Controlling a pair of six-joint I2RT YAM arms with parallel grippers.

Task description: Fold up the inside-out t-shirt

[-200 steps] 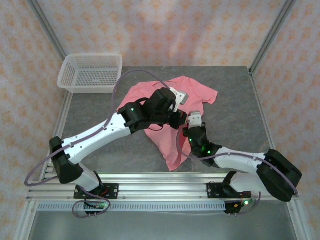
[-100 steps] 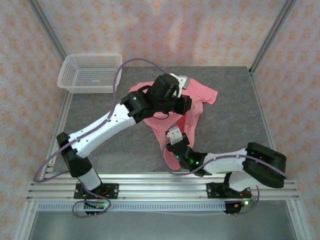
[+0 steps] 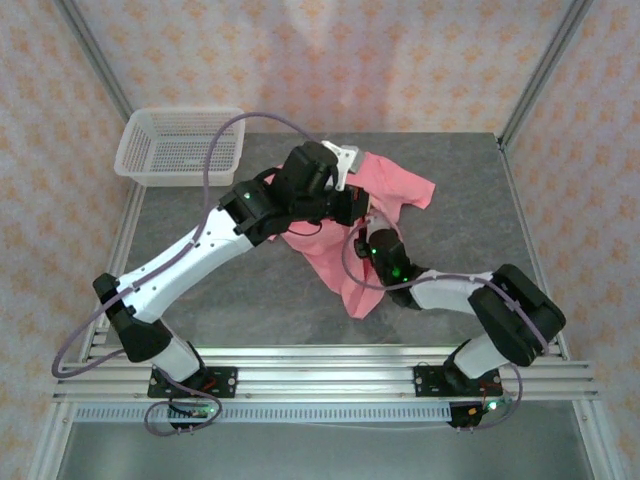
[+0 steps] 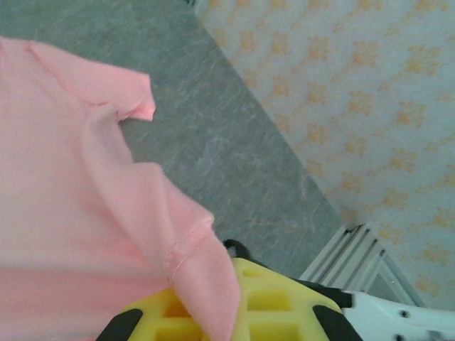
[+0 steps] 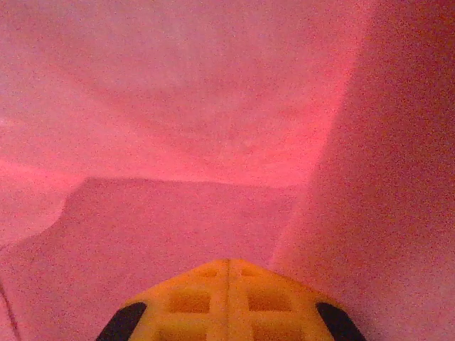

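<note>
Cloth control decides this step. The inside-out t-shirt [image 3: 398,186] lies bunched in the middle of the table [image 3: 224,275], one sleeve spread toward the far right and a narrow tail trailing toward the near edge.

The left gripper [image 4: 213,312] is clamped on a hemmed edge of the shirt, with the fabric running down between its yellow fingers. The right gripper [image 5: 229,273] has its jaws closed flat together with nothing visibly between them. Pink cloth surrounds it on every side, so it appears to be pushed into or under the body of the shirt.

The job looks to be at an early stage, opening the garment out rather than creasing it. To do this well, the left pinch should hold the hem taut and lifted while the right arm works slowly. That way the layers separate without dragging the whole bundle.

The two wrists are close together over the shirt, so a collision or a snagged cable loop is the main risk. The white mesh basket [image 3: 135,165] sits at the far left corner, well apart from the shirt and out of the way.
</note>
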